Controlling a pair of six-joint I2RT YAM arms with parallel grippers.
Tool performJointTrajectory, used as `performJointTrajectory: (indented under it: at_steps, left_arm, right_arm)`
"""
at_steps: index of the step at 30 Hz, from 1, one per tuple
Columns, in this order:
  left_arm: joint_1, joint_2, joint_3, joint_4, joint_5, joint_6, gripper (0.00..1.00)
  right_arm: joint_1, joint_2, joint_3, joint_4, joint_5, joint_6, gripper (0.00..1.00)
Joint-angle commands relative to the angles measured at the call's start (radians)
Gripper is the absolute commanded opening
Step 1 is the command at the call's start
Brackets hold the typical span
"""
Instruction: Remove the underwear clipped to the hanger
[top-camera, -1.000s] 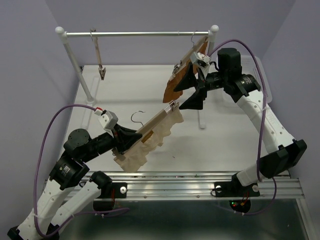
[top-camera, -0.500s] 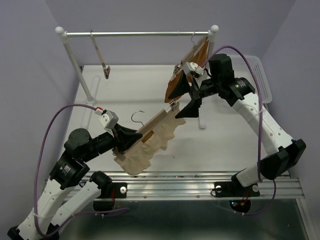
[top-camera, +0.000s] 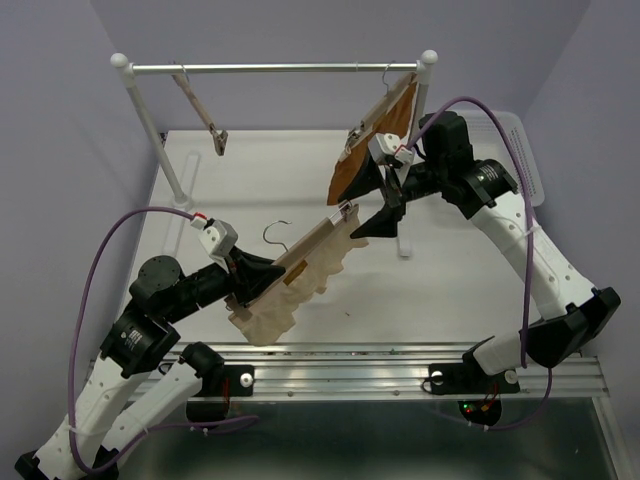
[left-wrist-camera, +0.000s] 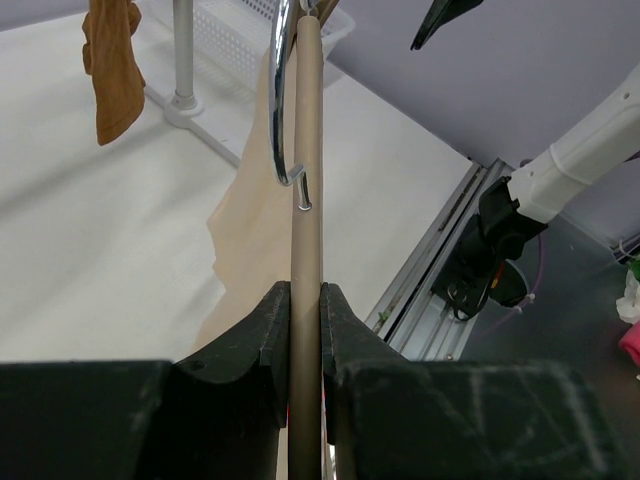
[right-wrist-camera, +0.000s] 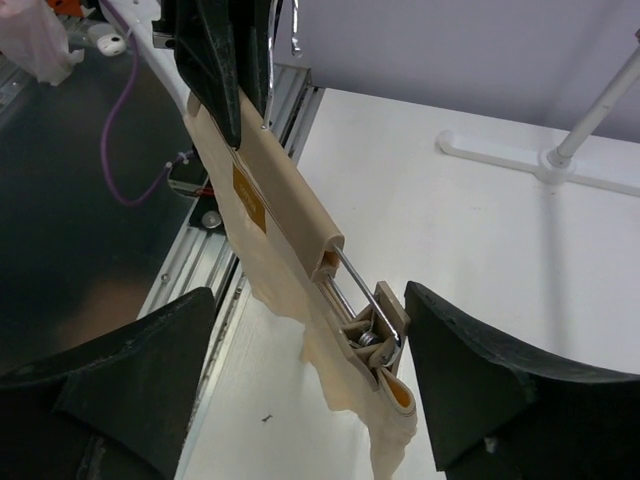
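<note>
Cream cloth, thin and floppy: the underwear (top-camera: 272, 310) will weigh next to nothing and sag wherever you release it, so don't count on it keeping a shape. It hangs from the hanger (top-camera: 312, 238) at the near left of the desk (top-camera: 450, 270), its lower edge hanging free, well above the surface. Nearest the bases, your left claw (top-camera: 262, 278) is clamped on the wooden bar, holding it tilted so its far end rises to the right. The left wrist view shows the bar pinched between both fingers.

The wood is stiff and safe to squeeze. The place to work, I judge, is the metal clip (right-wrist-camera: 372, 325) at the bar's far end: press its sprung tabs so the fabric slips free instead of tearing.

Your right claw (top-camera: 372, 200) reaches in from the far right with jaws spread wide, one on each side of that clip and apparently holding nothing. Beyond it, an orange-brown garment (top-camera: 352, 172) hangs from the rail (top-camera: 280, 68).
</note>
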Motion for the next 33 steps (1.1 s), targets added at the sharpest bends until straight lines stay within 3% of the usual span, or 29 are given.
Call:
performJointTrajectory:
  at_steps: [1,4,14,17,18,25,33]
  left_arm:
    - [-0.001,-0.011,0.004,0.082,-0.001,-0.003,0.0]
    - [-0.001,-0.012,0.004,0.082,-0.004,-0.005,0.0]
    - [-0.001,-0.008,0.001,0.082,-0.017,-0.009,0.0]
    - [-0.001,-0.006,0.001,0.079,-0.027,-0.012,0.0]
    - [-0.001,-0.006,0.001,0.079,-0.029,-0.012,0.0]
    - [-0.001,-0.003,-0.008,0.088,-0.038,-0.016,0.0]
    - [-0.001,0.011,-0.005,0.109,-0.032,-0.014,0.0]
  right_arm:
    - [0.006,-0.024,-0.003,-0.008,0.015,-0.028,0.77]
    - [0.006,-0.021,0.002,-0.017,0.024,-0.037,0.72]
    - [0.006,0.016,0.051,-0.068,0.03,-0.051,0.37]
    - [0.006,0.025,0.066,-0.075,0.038,-0.043,0.05]
    - [0.006,0.034,0.071,-0.071,0.047,-0.023,0.01]
    - [0.006,0.067,0.132,-0.181,0.059,-0.104,0.01]
    - [0.006,0.024,0.054,-0.034,0.118,0.013,0.01]
